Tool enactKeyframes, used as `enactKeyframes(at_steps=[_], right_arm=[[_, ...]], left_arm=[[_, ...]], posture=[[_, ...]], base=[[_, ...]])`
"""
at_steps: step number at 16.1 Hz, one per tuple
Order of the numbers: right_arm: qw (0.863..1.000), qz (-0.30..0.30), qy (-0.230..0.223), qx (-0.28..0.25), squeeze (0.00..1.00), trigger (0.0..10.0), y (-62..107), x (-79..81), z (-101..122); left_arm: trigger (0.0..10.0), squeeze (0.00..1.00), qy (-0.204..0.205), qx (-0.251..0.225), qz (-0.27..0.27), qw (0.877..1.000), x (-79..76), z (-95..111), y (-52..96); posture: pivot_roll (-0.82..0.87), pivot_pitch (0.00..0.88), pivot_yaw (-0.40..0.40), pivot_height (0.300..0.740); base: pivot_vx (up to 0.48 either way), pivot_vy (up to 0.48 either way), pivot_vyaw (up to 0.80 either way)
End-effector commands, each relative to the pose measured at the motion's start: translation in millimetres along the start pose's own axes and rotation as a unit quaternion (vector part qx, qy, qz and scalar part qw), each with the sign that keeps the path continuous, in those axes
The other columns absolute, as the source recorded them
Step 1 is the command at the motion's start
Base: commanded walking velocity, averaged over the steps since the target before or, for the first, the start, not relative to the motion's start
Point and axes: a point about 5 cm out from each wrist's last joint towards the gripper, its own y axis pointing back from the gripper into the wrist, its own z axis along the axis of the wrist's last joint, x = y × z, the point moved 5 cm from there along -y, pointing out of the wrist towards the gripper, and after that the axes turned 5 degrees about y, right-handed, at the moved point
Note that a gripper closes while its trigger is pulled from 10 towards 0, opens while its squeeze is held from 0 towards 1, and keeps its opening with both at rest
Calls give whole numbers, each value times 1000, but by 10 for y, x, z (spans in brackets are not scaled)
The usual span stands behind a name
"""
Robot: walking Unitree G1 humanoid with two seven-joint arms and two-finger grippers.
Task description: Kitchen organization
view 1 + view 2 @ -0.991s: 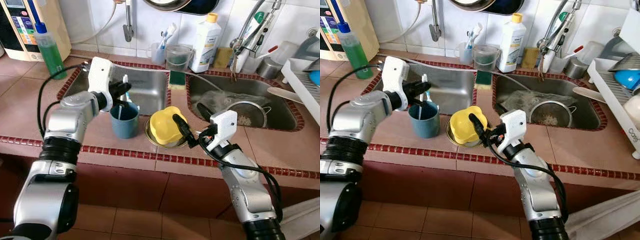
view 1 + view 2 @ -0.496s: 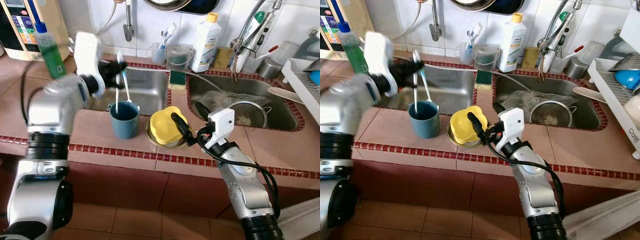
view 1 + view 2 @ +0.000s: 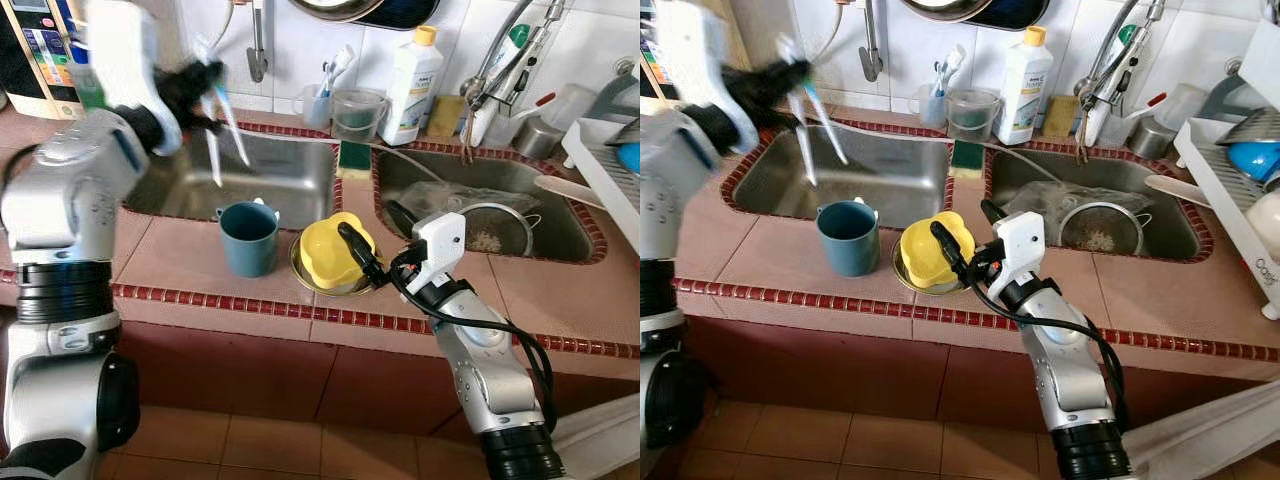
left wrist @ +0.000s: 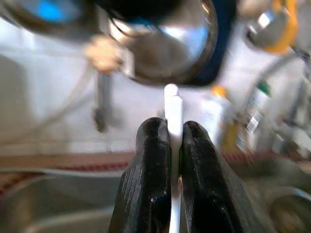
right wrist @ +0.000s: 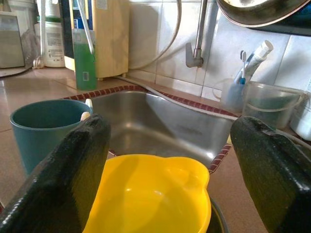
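My left gripper is raised over the left sink, shut on two thin toothbrushes, one white and one light blue, that hang down from it. In the left wrist view the fingers clamp a white handle. A teal cup stands on the tiled counter below. Beside it a yellow bowl sits inside a metal bowl. My right gripper is open at the yellow bowl's right rim, and its fingers straddle the bowl.
A green soap bottle stands back left, and a white detergent bottle and a clear cup sit behind the sinks, with a green sponge between the sinks. The right sink holds a sieve. A dish rack stands at far right.
My left gripper has lifted the toothbrushes out of the teal cup and carried them up and back to the left. The right gripper has barely moved.
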Motion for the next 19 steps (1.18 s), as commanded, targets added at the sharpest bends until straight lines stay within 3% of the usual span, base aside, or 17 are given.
enactKeyframes(at_steps=[1,4,7,12,19], right_arm=[[1000,3,-2,-5,0,10000,-18,-3,25],[1000,-3,-13,-9,0,10000,-12,-12,35],[999,-7,-47,-18,0,10000,-20,29,68],[999,1,-48,-17,0,10000,-23,69,62],[999,6,-41,-13,0,10000,-24,68,51]], left_arm=[[10000,0,-8,-14,31,999,123,23,42],[10000,0,-37,-20,101,994,377,-172,160],[10000,0,-58,-11,118,991,414,-363,225],[10000,0,-107,-2,101,989,298,-548,260],[10000,0,-103,11,61,993,112,-703,198]], posture=[[32,0,-76,740],[35,0,-78,740],[38,0,-81,740],[43,0,-87,740],[39,0,-84,740]], base=[[0,0,0],[0,0,0],[0,0,0],[0,0,0],[0,0,0]])
